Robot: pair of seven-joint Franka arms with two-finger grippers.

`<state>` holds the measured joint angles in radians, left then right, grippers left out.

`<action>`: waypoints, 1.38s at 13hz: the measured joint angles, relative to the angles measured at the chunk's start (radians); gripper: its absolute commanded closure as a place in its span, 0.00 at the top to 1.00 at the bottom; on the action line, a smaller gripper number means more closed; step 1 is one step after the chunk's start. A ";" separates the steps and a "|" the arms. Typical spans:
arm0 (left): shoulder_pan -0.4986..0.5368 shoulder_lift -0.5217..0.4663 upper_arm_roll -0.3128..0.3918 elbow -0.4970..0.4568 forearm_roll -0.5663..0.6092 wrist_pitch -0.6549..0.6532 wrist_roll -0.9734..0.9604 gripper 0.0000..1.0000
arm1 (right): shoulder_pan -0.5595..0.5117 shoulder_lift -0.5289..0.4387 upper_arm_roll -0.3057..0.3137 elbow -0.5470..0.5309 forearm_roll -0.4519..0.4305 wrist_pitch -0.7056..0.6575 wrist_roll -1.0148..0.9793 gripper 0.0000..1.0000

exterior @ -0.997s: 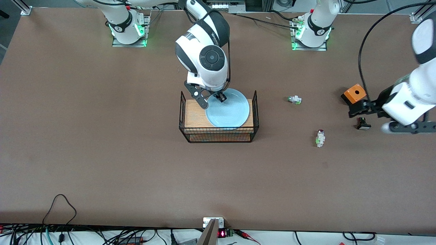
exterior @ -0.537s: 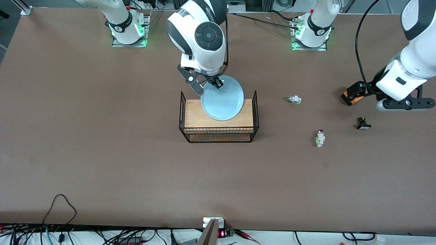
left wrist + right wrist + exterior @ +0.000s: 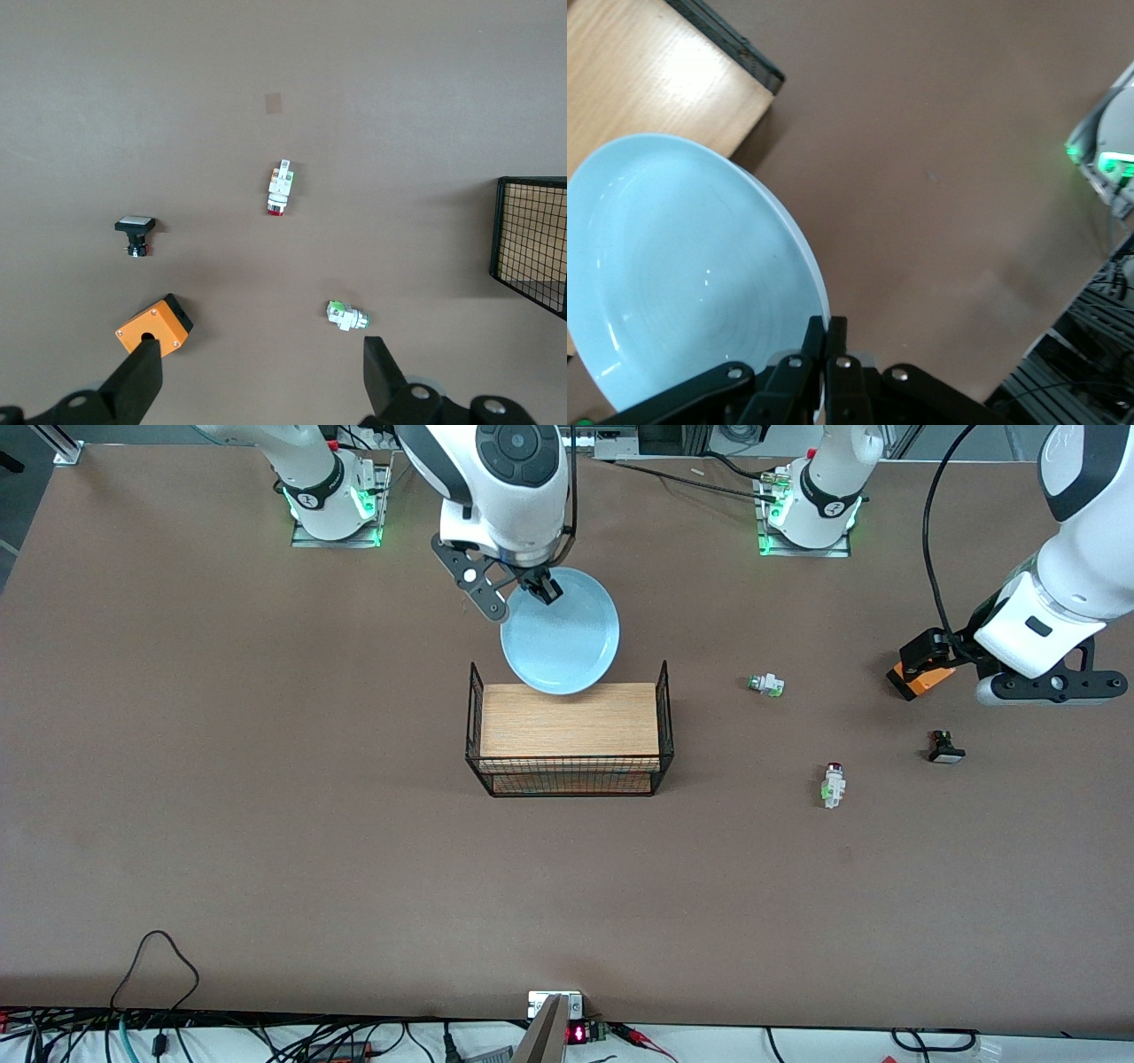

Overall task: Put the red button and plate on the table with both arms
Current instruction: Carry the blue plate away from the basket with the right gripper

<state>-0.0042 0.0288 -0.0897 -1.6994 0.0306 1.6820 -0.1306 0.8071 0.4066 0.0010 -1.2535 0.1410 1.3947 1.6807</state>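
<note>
Mid plate-transfer: right gripper point(image 3: 539, 590) clenched on rim of plate point(image 3: 560, 631), aloft over shelf point(image 3: 569, 726) edge, needs lowering onto table point(image 3: 266, 824); left gripper point(image 3: 257, 376) released above orange box point(image 3: 921, 677), red button point(image 3: 833, 784) untouched, nearer camera.

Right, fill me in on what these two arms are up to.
The right gripper is shut on the rim of the blue plate and holds it in the air over the edge of the wooden shelf nearest the robots' bases. The left gripper hangs open over the orange box at its end of the table. The red button lies untouched on the table, nearer the front camera than the green-tipped switch.
</note>
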 measured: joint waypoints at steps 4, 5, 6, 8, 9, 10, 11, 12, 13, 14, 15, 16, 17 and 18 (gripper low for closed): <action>-0.005 0.004 -0.002 0.015 0.002 -0.001 0.000 1.00 | 0.055 -0.046 0.003 0.010 -0.122 -0.149 -0.158 0.00; -0.006 0.008 -0.002 0.024 0.003 -0.006 0.000 1.00 | 0.064 -0.052 0.003 0.010 -0.155 -0.180 -0.226 0.00; -0.007 0.010 -0.002 0.029 0.004 -0.010 0.000 1.00 | 0.065 -0.061 0.001 0.011 -0.189 -0.202 -0.307 0.00; -0.006 0.015 -0.002 0.033 0.004 -0.013 0.000 1.00 | 0.043 -0.083 -0.023 0.011 -0.220 -0.226 -0.469 0.00; -0.006 0.018 -0.002 0.033 0.005 -0.013 0.000 1.00 | 0.017 -0.093 -0.039 0.011 -0.222 -0.232 -0.547 0.00; -0.006 0.020 -0.001 0.034 0.006 -0.013 0.000 1.00 | -0.016 -0.108 -0.056 0.012 -0.224 -0.239 -0.628 0.00; -0.006 0.021 -0.001 0.034 0.006 -0.014 0.000 1.00 | -0.058 -0.126 -0.072 0.013 -0.225 -0.245 -0.729 0.00; -0.006 0.021 -0.001 0.034 0.006 -0.018 0.000 1.00 | -0.108 -0.144 -0.086 0.013 -0.225 -0.247 -0.839 0.00; -0.006 0.021 -0.002 0.036 0.006 -0.020 0.000 1.00 | -0.167 -0.157 -0.094 0.013 -0.225 -0.245 -0.949 0.00; -0.007 0.021 -0.002 0.037 0.006 -0.020 0.000 1.00 | -0.229 -0.160 -0.099 0.011 -0.224 -0.236 -1.042 0.00; -0.007 0.021 -0.002 0.039 0.006 -0.020 0.000 1.00 | -0.286 -0.155 -0.100 0.006 -0.224 -0.216 -1.124 0.00; -0.008 0.021 -0.003 0.040 0.006 -0.020 0.000 1.00 | -0.332 -0.142 -0.100 -0.001 -0.224 -0.190 -1.198 0.00; -0.009 0.021 -0.003 0.041 0.006 -0.020 0.000 1.00 | -0.368 -0.124 -0.101 -0.007 -0.224 -0.165 -1.256 0.00; -0.010 0.021 -0.004 0.042 0.006 -0.020 0.000 1.00 | -0.396 -0.102 -0.101 -0.013 -0.224 -0.137 -1.291 0.00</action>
<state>-0.0137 0.0502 -0.0936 -1.6575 0.0362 1.6620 -0.1302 0.4107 0.3048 -0.1001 -1.2663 -0.0825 1.2572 0.3892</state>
